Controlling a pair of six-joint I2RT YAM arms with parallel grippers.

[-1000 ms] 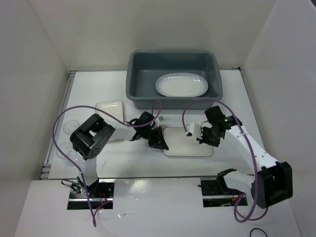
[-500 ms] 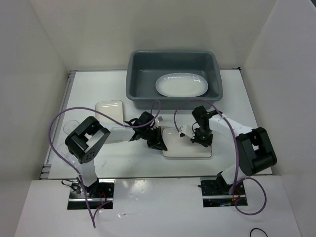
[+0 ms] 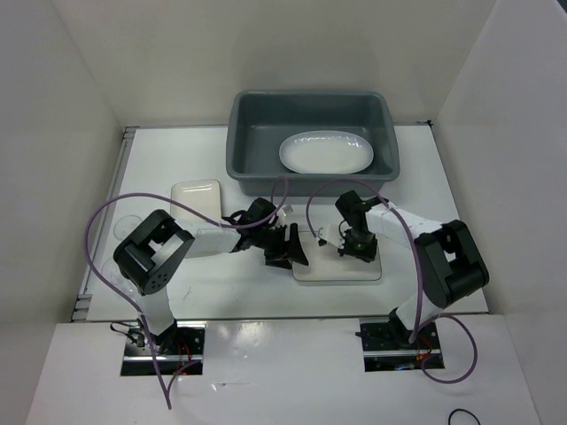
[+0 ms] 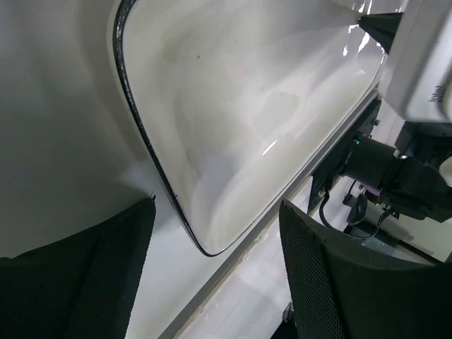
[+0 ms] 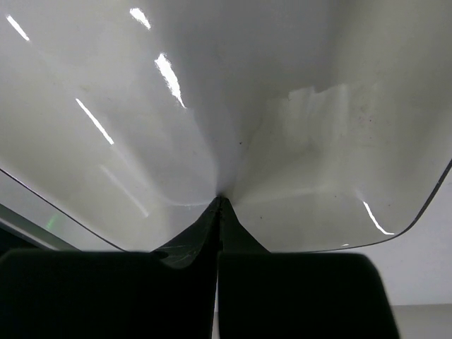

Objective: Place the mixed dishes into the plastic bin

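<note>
The plastic bin [image 3: 237,161] stands at the centre of the table's [image 3: 438,190] far edge, with the oval platter [image 3: 326,152] inside it, toward its right end. The central plate [image 3: 332,266] lies before the bin, toward the near edge. The second plate [image 3: 195,196] lies farther left, near the bin's near-left corner. Two glass cups stand near the left edge.

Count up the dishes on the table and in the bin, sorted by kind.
Oval platter: 1
Rounded-rectangle plates: 2, the cream plate and the white plate
Clear glass cups: 2 visible, faint; the left arm may hide more
Total: 5 visible
</note>
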